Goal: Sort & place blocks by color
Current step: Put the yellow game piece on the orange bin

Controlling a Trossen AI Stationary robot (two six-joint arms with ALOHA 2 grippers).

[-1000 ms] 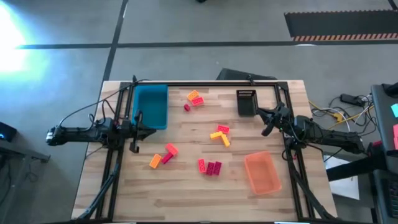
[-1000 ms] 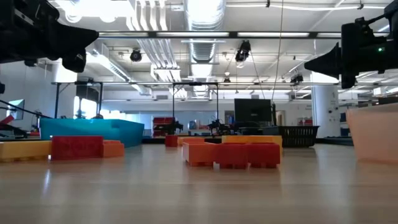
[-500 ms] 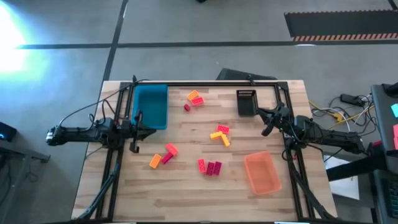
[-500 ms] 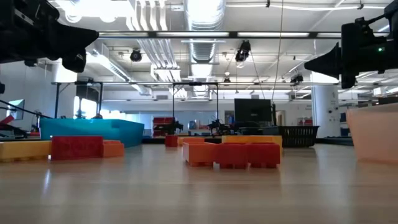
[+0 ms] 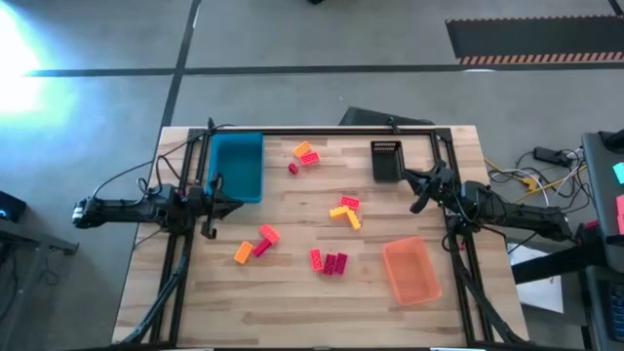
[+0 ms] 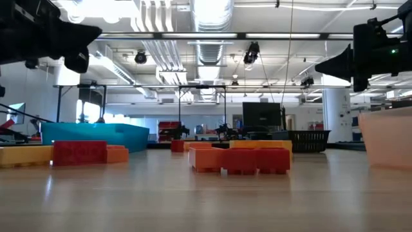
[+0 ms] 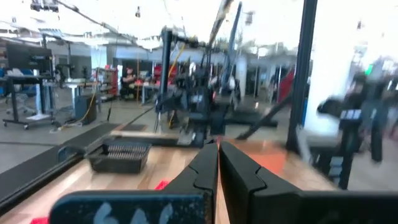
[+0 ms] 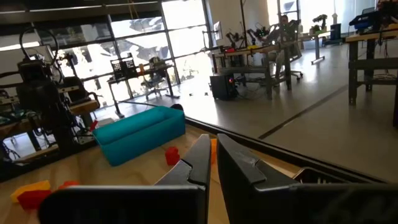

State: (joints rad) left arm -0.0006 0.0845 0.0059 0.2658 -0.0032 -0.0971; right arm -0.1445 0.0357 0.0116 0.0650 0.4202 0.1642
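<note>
High view: blocks lie scattered mid-frame on the bench; none sorted. My left gripper and right gripper are closed, empty.

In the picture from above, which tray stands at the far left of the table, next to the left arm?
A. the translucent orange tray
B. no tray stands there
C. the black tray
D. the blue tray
D: the blue tray stands at the table's far left, beside the left gripper, while the black tray is far right and the translucent orange tray near right.
</note>
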